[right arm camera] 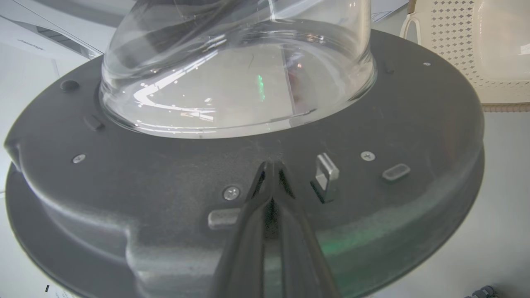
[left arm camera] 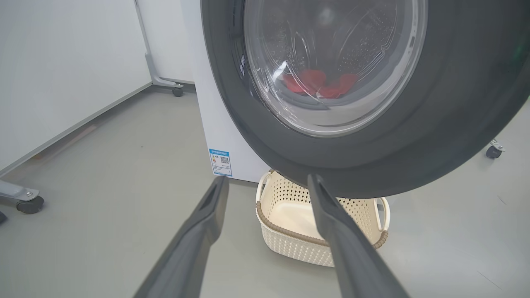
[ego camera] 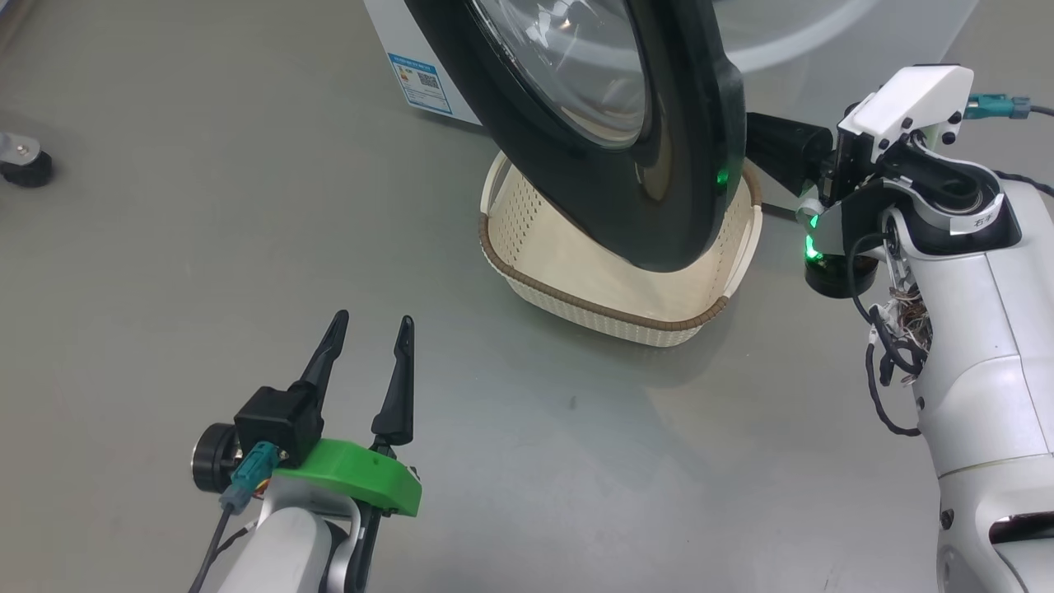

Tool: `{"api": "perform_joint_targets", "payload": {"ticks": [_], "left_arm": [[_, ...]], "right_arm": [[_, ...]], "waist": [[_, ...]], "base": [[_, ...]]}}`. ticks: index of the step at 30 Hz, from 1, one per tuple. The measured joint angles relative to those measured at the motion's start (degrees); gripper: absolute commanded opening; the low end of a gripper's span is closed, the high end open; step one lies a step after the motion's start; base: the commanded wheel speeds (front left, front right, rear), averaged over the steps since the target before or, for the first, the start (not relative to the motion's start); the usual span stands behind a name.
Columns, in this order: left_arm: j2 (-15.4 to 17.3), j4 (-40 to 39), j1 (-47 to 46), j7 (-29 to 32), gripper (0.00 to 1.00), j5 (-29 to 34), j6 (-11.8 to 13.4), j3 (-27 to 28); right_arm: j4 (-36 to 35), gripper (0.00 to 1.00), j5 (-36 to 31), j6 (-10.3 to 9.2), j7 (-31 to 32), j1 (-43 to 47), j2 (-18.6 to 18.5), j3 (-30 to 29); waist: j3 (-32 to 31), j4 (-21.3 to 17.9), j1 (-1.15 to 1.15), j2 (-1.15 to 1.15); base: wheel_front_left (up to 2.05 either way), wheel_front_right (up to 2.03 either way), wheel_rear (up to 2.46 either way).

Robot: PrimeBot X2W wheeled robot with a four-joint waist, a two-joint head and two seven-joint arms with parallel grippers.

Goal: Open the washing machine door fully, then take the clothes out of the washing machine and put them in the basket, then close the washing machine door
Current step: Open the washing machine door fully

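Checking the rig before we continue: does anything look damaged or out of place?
Yes: a tangle of loose wires bulges from a gap in the right arm's white casing, below the wrist. Nothing else stands out.

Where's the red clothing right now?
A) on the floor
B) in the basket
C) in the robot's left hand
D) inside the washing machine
D: in the left wrist view the clothes show red through the glass of the washing machine door, lying inside the washing machine; the visible part of the basket holds nothing red.
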Motion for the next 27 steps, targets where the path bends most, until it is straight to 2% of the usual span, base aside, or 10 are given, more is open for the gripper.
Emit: {"api": "perform_joint_targets", "payload": {"ticks": [14, 20, 27], "left_arm": [[0.0, 0.1, 0.9, 0.0, 1.00, 0.0, 0.0, -1.5], [0.1, 0.2, 1.8, 0.0, 1.00, 0.0, 0.0, -1.5], [0.1, 0.1, 1.9, 0.0, 1.00, 0.0, 0.0, -2.0]], "right_arm": [[-3.1, 0.00, 2.8, 0.00, 1.8, 5.5, 0.4, 4.0], [-6.0, 0.00, 9.3, -0.02, 2.2, 7.3, 0.5, 9.4], [-8.6, 0.00, 13.6, -0.05, 1.4, 8.4, 0.5, 14.9]], "waist": [[-1.4, 1.9, 0.00, 0.00], [-1.8, 2.6, 0.00, 0.00], [-2.0, 3.2, 0.00, 0.00]], "base": [[0.00, 0.00, 0.00], [0.00, 0.00, 0.00], [0.00, 0.00, 0.00]]}}
